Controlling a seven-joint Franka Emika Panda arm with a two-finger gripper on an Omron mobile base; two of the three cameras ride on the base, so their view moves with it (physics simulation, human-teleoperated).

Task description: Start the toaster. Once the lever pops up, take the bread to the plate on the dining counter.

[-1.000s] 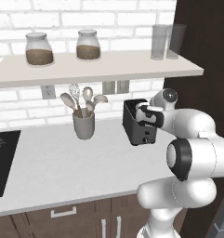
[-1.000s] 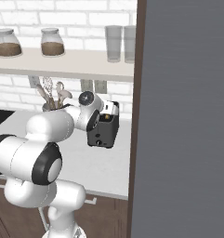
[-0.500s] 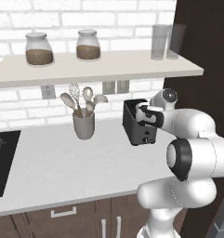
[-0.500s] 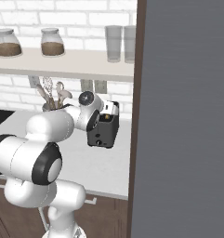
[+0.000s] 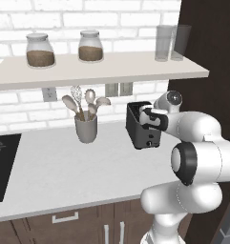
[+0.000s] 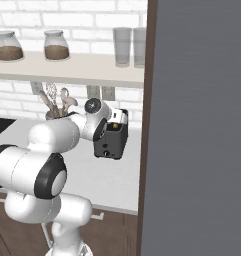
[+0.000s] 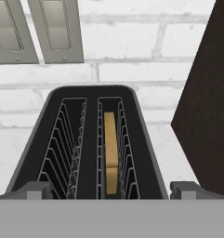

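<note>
The dark grey toaster [image 5: 141,136] [image 6: 111,146] stands on the light counter near the brick wall. The hand view looks down into the toaster [image 7: 91,139] from its front end. A tan slice of bread [image 7: 111,153] sits low in the right slot, and the left slot holds nothing. My gripper [image 5: 144,117] [image 6: 116,119] [image 7: 112,190] hovers over the toaster's front top edge, open, its fingertips [image 7: 36,189] spread narrower than the toaster and holding nothing. The plate and the dining counter are out of view.
A grey utensil cup [image 5: 86,128] with spoons stands left of the toaster, and a black cooktop [image 5: 3,164] lies at the far left. A shelf [image 5: 102,69] with jars and glasses hangs above. A tall dark panel [image 6: 197,130] rises close on the toaster's right.
</note>
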